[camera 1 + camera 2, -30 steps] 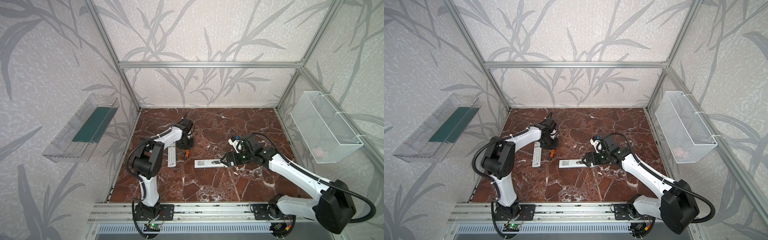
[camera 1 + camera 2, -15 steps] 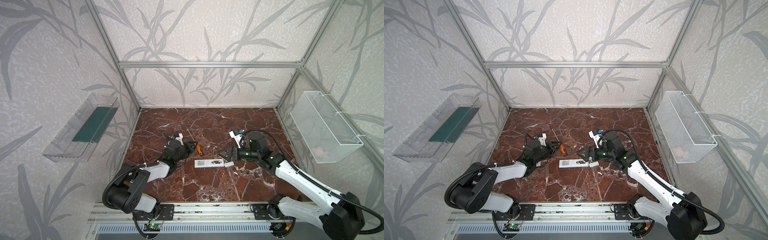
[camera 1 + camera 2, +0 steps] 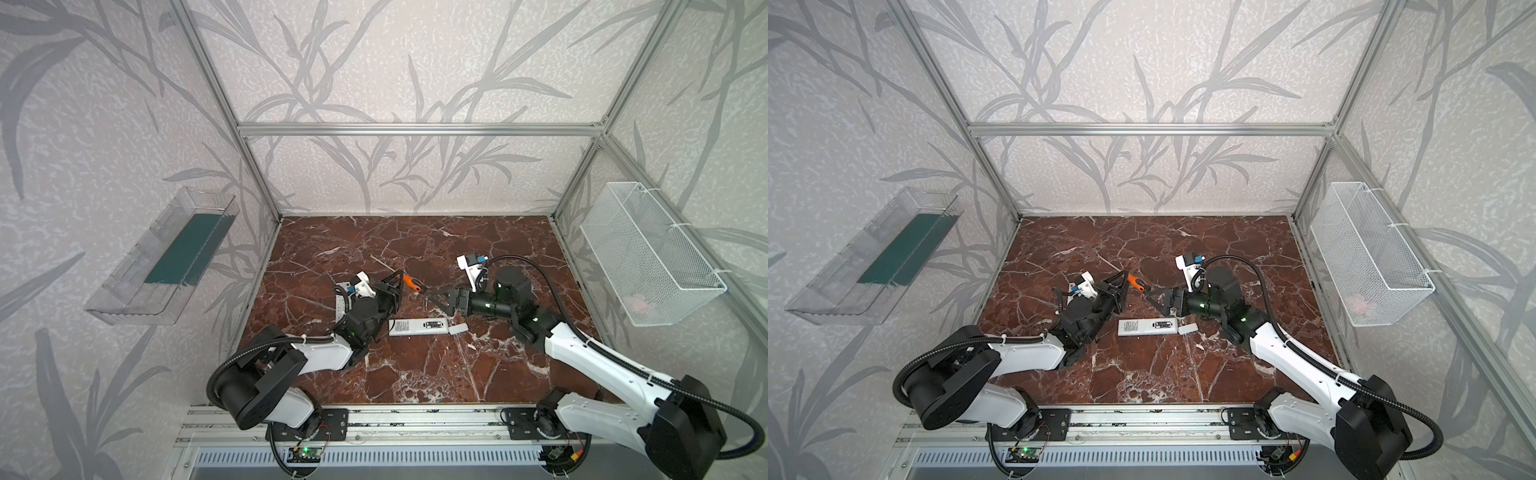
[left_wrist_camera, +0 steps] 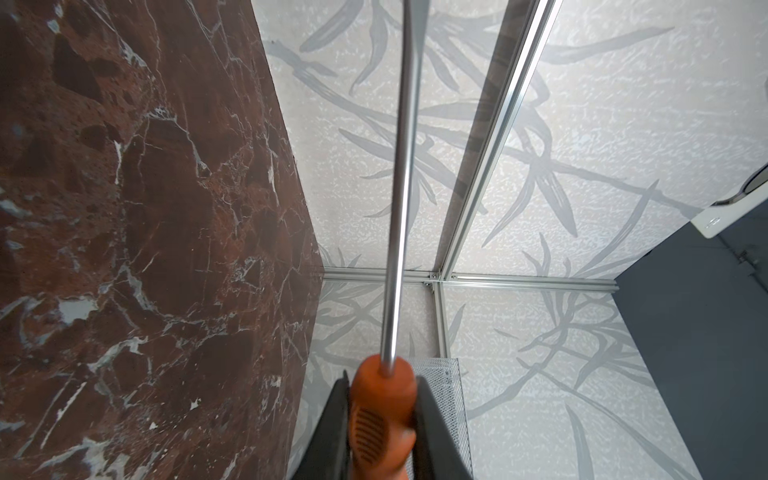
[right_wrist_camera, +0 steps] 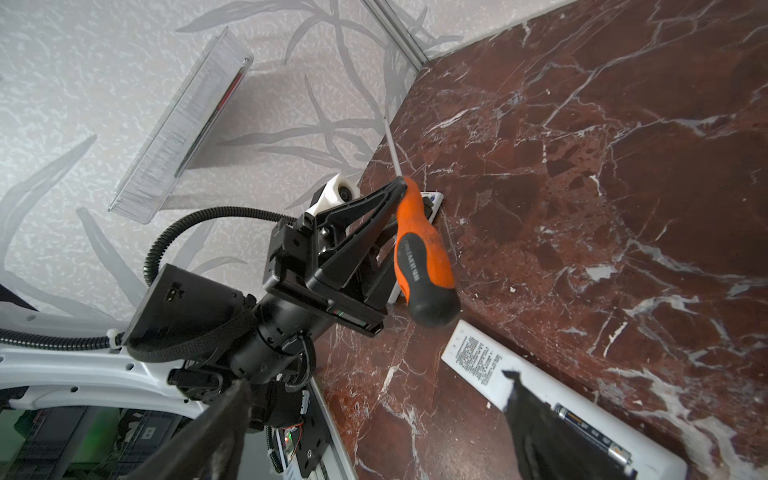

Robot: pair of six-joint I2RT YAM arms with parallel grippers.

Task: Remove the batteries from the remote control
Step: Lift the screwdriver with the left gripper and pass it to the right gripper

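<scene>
Left of centre, the left gripper (image 3: 397, 280) was clamped on the screwdriver (image 3: 411, 283). At centre, the remote control (image 3: 415, 327) lay uncovered, with a battery (image 5: 590, 432) seen inside. Right of centre, the right gripper (image 3: 434, 301) was spread apart and empty. Unloading was judged not yet begun.

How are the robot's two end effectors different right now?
The left end effector is shut on the orange-handled screwdriver; the right end effector holds nothing. The left end effector's jaws are close together; the right end effector's stand wide apart. Both are black.
</scene>
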